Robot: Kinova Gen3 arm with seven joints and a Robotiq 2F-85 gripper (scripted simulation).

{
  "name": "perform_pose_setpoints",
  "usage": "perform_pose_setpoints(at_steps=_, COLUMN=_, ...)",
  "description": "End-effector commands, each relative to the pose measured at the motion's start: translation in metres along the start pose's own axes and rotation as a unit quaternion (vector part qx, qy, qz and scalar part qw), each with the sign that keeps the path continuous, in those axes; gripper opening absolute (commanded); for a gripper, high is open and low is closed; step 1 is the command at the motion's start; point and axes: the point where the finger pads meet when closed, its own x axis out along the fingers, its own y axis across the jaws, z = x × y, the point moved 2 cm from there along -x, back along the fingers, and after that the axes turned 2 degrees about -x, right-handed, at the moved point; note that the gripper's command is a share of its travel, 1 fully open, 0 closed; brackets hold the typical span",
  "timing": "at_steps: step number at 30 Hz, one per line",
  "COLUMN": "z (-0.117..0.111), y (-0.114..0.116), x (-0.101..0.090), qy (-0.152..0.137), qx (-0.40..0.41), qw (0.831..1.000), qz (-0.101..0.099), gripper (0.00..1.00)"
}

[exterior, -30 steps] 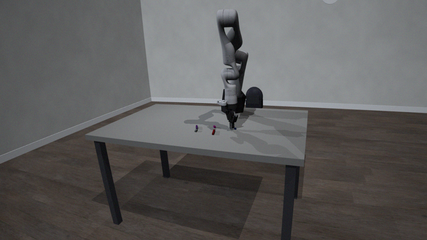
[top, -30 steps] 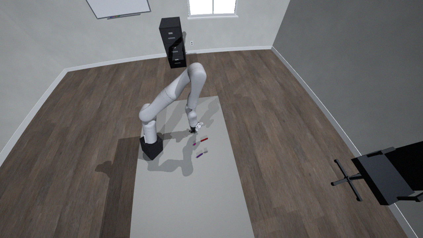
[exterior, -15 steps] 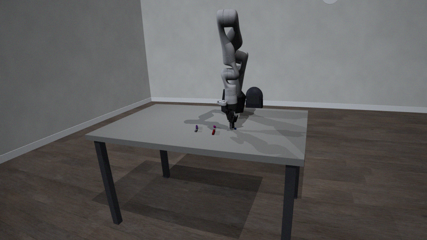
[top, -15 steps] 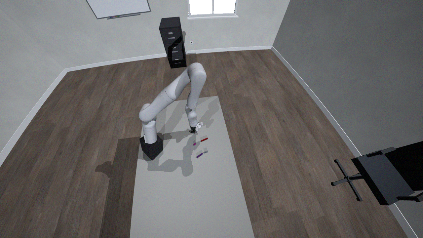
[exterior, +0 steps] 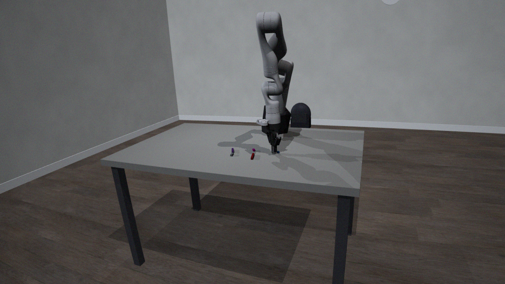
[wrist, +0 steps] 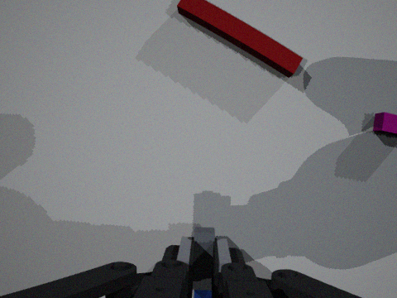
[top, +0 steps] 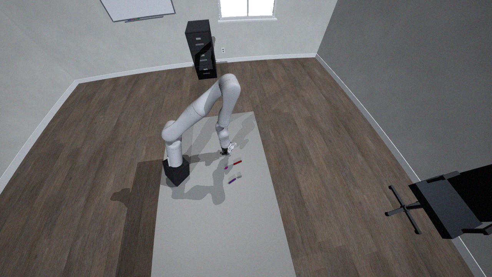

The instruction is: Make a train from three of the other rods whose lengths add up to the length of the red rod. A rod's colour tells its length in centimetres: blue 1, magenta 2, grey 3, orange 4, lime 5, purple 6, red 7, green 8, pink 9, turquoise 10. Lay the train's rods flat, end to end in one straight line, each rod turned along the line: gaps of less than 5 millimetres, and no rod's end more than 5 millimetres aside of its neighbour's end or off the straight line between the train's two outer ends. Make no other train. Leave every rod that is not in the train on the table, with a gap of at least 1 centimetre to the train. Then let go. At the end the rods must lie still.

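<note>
The claw [top: 225, 152] [exterior: 274, 149] [wrist: 203, 255] is low at the table [top: 220, 227] [exterior: 169, 148] [wrist: 124, 165], its fingers pinching a grey rod [wrist: 204, 234]. Only the front end and a short rear portion of this rod show in the wrist view; a dark patch covers the part between. A blue rod [exterior: 278, 152] [wrist: 203, 294] is located just behind it, cut off by the lower edge of the wrist view. Whether the two touch cannot be determined. In the top view the claw and arm [top: 228, 99] [exterior: 272, 74] hide the blue rod. The red rod [top: 237, 162] [exterior: 252, 156] [wrist: 244, 35] lies flat, apart from the claw, its upper end close to the wrist view's edge. The magenta rod [top: 226, 167] [exterior: 253, 150] [wrist: 386, 122] lies near one end of the red rod and is cut off at the right of the wrist view. A purple rod [top: 232, 180] [exterior: 232, 150] and a second grey rod [top: 239, 176] [exterior: 232, 154] lie end to end, outside the wrist view; contact between them is too small to verify.

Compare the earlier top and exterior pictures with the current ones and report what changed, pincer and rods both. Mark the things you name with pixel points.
Nothing visibly changed. The pincer [top: 224, 152] [exterior: 274, 152] [wrist: 203, 255] is shut on what looks like a grey rod [wrist: 204, 235], with no visible new grasp or release. The arm and the red [top: 237, 162] [exterior: 252, 156] [wrist: 241, 37], magenta [top: 226, 167] [exterior: 253, 150] [wrist: 386, 123] and purple [top: 232, 181] [exterior: 232, 150] rods stayed put. No earlier wrist picture exists, so tiny shifts cannot be ruled out.
</note>
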Motion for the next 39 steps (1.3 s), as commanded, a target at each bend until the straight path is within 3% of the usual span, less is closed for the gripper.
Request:
perform_pose_setpoints(at_steps=1, z=0.0012, y=0.0005, x=0.0031, qy=-0.001, qx=0.0, qw=1.0, qz=0.001, gripper=0.05)
perform_pose_setpoints(at_steps=39, z=0.0012, y=0.0006, x=0.0082, qy=-0.001, qx=0.0, qw=1.0, qz=0.001, gripper=0.05)
